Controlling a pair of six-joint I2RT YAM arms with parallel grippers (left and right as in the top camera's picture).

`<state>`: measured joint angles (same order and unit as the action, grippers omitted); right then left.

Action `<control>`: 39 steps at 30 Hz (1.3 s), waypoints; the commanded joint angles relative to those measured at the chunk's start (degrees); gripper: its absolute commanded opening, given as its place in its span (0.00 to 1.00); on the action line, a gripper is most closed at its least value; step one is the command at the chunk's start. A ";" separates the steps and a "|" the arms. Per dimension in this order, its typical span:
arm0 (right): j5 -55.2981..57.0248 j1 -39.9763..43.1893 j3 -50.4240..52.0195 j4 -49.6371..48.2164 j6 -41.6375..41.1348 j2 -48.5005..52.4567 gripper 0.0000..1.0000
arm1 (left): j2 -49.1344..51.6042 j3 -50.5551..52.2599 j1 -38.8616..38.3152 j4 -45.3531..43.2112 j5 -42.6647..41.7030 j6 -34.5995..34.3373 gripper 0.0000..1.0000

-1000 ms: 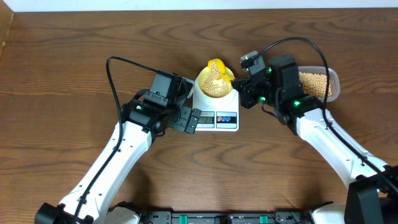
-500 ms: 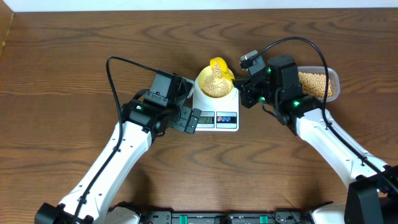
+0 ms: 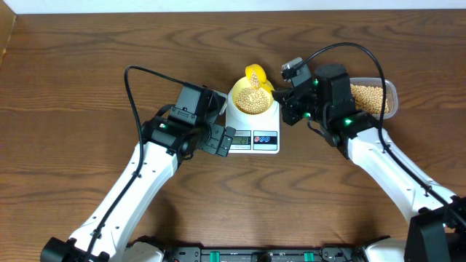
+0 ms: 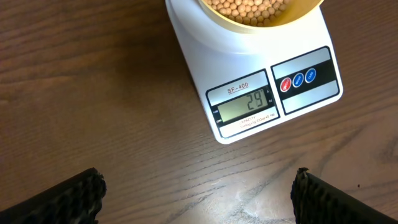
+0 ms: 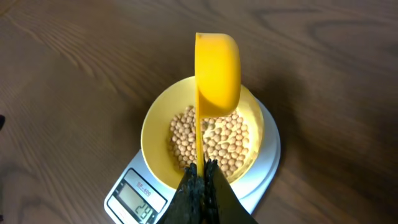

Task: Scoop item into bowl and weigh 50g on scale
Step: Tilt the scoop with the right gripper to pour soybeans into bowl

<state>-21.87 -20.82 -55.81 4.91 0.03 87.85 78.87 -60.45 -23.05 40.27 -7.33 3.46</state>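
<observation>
Wooden table [image 3: 73,73], right fingers [image 5: 217,199] pinching scoop [image 5: 217,68] above bowl [image 5: 155,134] of beans [image 5: 224,140]; left fingers [image 4: 68,199] spread

On scale [image 4: 199,56]: label "SF-400" above LCD display [image 4: 244,106]; display reads "29"; smaller print illegible.

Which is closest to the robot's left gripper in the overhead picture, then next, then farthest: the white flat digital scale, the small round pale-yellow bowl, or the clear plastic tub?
From the open left gripper:
1. White flat digital scale: right in front of the fingers.
2. Small round pale-yellow bowl: sitting on the scale, a little beyond.
3. Clear plastic tub: far across, at the picture's right.
</observation>
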 commanded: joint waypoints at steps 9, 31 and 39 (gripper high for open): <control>0.52 -0.28 -0.28 2.23 6.14 -1.38 0.01 | -0.20 0.00 -0.13 0.13 0.33 0.81 0.98; -2.27 -0.28 -0.33 4.26 11.61 -2.91 0.01 | -0.20 0.00 -0.13 0.13 0.33 0.81 0.98; -1.62 -0.28 -0.33 4.85 15.26 -2.91 0.01 | -0.20 0.00 -0.13 0.13 0.33 0.81 0.98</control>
<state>-22.90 -20.82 -55.79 9.89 13.21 86.19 78.87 -60.45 -23.05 40.27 -7.33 3.46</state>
